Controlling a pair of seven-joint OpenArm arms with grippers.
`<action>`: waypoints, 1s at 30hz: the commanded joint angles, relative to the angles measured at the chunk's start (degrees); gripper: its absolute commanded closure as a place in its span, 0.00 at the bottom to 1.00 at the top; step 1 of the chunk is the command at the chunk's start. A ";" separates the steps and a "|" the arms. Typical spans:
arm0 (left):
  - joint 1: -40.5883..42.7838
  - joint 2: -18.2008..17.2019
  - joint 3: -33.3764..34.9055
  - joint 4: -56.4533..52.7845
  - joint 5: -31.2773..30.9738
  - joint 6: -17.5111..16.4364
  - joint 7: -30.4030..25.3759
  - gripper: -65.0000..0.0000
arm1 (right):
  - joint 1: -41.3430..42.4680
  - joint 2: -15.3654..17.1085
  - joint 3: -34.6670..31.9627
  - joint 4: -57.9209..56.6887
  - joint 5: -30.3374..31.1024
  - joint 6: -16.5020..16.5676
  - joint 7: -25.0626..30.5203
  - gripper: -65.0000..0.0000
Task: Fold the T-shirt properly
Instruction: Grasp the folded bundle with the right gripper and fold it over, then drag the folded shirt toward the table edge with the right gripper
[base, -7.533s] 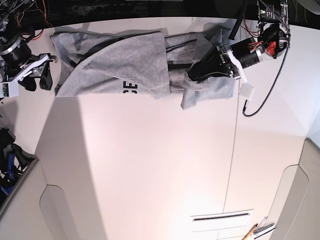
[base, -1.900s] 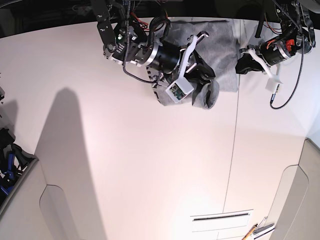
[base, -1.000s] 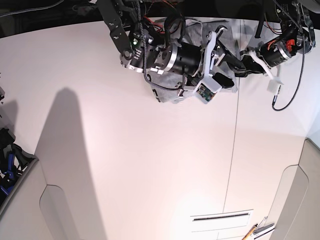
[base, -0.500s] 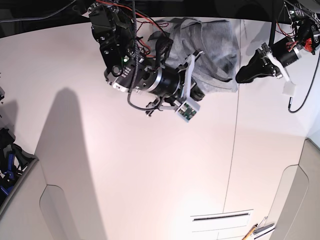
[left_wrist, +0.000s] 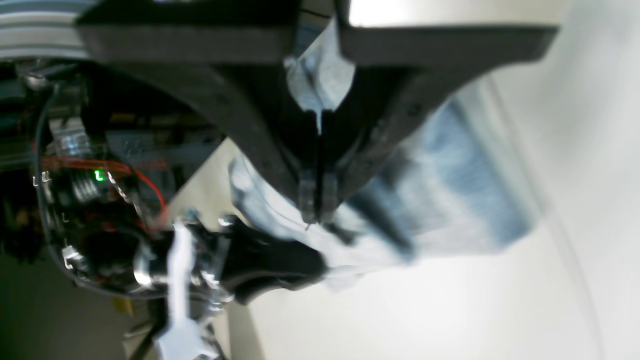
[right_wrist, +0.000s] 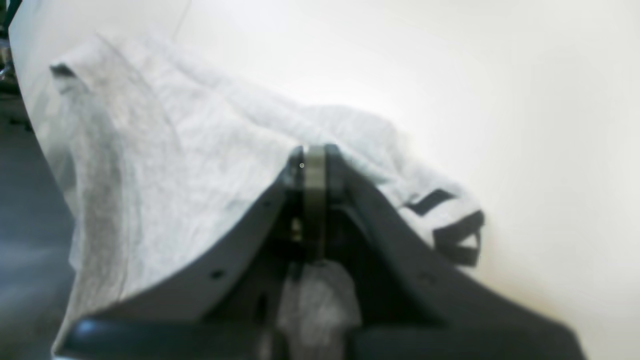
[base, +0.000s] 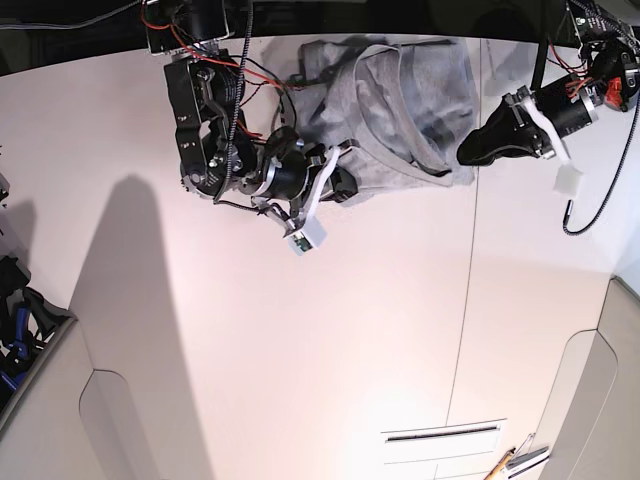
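Note:
The heather-grey T-shirt (base: 420, 90) lies bunched at the far middle of the white table (base: 300, 350), with black print showing on a fold (right_wrist: 450, 225). My right gripper (base: 345, 183) is at the shirt's near left edge. In the right wrist view it (right_wrist: 312, 155) is shut on a ridge of the grey cloth (right_wrist: 175, 150). My left gripper (base: 468, 152) is at the shirt's near right corner. In the left wrist view it (left_wrist: 315, 212) is shut, with nothing between the fingers and the blurred shirt (left_wrist: 440, 185) behind.
A seam (base: 470, 300) runs down the table right of the middle. A slot (base: 440, 434) and small tools (base: 515, 460) lie at the near right. A white block (base: 570, 180) hangs on a cable from the left arm. Dark gear (base: 15, 320) sits at the left edge.
My right arm has swung left and nearer, coming down and shutting on the shirt's near left edge. My left gripper has moved in to the shirt's near right corner.

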 joint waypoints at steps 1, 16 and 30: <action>0.09 -0.79 0.35 1.60 -1.58 -0.49 -0.72 1.00 | 0.66 -0.28 0.35 0.61 -0.39 -0.44 0.20 1.00; 0.04 -0.79 1.33 1.84 -1.58 -0.49 -0.96 1.00 | 0.37 -0.26 16.37 1.22 -5.95 -12.24 0.17 1.00; -1.33 -1.95 1.33 1.84 -1.58 -0.49 -1.86 1.00 | -5.29 3.50 48.33 13.81 3.74 -15.43 -0.13 1.00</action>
